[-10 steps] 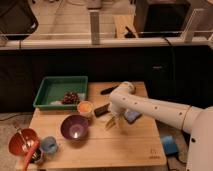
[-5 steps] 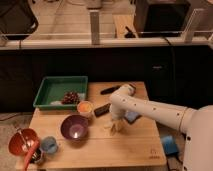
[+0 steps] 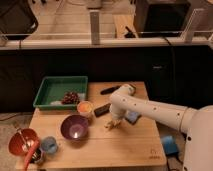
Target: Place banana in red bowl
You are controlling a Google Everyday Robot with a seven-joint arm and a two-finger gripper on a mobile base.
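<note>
Banana [image 3: 109,125] must reach the red bowl [image 3: 21,141] at the desk's [image 3: 130,150] near left corner. It lies mid-desk, right under my claw [image 3: 114,121]; how open the claw is, or whether it grips, I cannot tell. Light, soft, easily bruised, I judge: hold mid-length, gently.

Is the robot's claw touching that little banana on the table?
Cannot tell. In the camera view the gripper sits right at the banana, hiding any contact or gap.

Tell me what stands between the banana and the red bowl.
The round purple bowl and a small blue cup sit between the slender yellow banana, by the gripper, and the round red bowl.
</note>
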